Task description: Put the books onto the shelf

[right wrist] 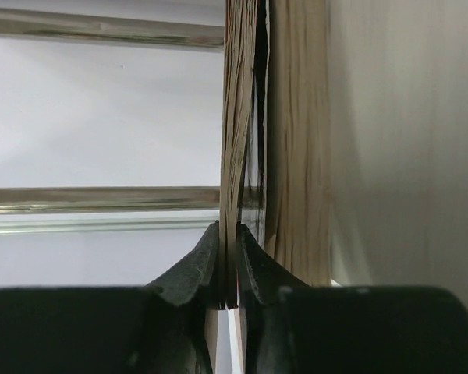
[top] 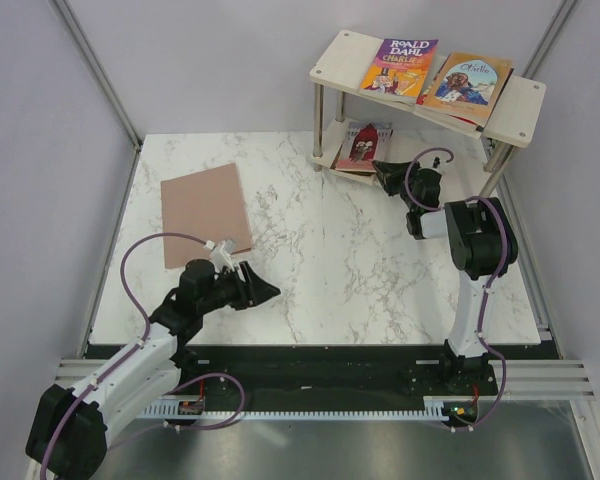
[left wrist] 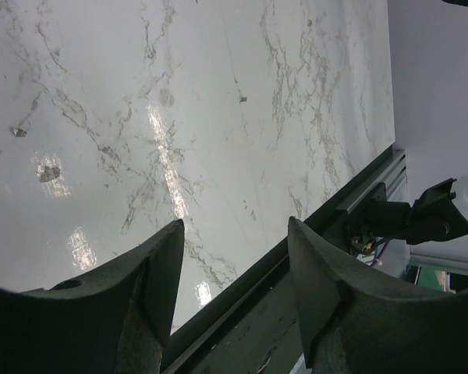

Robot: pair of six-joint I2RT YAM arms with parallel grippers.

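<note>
- The right gripper (top: 388, 172) is pressed together on the thin edge of the pale pink-red book (top: 361, 147). In the right wrist view its fingertips (right wrist: 208, 251) clamp that book's page edge (right wrist: 237, 117) from both sides.
- The right arm rises upright from its base at the near right edge. It bends at the elbow and reaches far and left to the lower tier of the shelf (top: 521, 106), at the far right of the marble table (top: 360, 270).
- The pinched book lies on the lower tier. In the wrist view a thicker block of pages (right wrist: 296, 140) sits just beside it.
- The Roald Dahl book (top: 400, 65) and the Othello book (top: 470, 80) lie flat on the top tier, side by side.
- The left gripper (top: 270, 292) is spread and holds nothing. It hangs over the bare near part of the table, its fingers (left wrist: 160, 265) pointing right.
- The left arm stretches low from its base at the near left.
- The brown-orange book (top: 205, 212) lies flat on the left of the table, beyond the left gripper and apart from it.
</note>
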